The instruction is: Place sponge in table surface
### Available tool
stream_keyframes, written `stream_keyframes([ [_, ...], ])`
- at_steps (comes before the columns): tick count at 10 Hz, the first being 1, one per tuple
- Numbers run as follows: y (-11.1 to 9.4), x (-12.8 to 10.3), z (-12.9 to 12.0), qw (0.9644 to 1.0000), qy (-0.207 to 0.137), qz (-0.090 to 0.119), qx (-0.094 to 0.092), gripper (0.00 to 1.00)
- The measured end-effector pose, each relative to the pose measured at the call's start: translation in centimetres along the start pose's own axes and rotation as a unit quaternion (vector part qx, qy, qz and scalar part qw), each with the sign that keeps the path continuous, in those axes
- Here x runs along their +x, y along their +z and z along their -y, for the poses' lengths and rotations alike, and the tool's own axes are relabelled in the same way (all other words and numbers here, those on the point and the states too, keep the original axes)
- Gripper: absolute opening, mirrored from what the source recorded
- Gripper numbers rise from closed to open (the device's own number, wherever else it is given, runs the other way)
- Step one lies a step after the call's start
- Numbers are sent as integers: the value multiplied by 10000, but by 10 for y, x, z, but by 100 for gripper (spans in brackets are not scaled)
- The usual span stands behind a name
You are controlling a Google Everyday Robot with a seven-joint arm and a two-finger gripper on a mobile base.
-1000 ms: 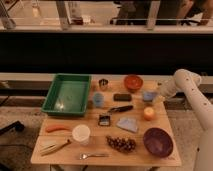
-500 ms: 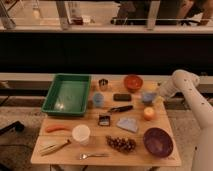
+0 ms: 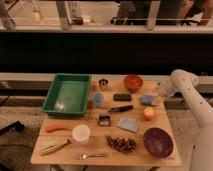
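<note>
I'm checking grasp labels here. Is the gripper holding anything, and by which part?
Cannot be told: the gripper is at the sponge on the table surface, right end, but no grip shows.

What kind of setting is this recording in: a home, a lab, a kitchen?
Probably a lab or office test area, not a home: a lone wooden table laid with a green tray, bowls, grapes and a sponge, railing behind. The gripper is at the sponge.

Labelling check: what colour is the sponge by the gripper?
Light blue. The sponge lies on the table surface beside the gripper; the camera view is the only one.
</note>
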Motion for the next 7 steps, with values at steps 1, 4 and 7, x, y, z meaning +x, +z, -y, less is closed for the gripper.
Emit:
stream_keyframes([
  [1,1,-1,-1,10000,-6,-12,-28,80],
  [4,1,-2,-1,10000,-17,-43,-49,80],
  [7,-17,-3,6,9999,0,-39,141,80],
])
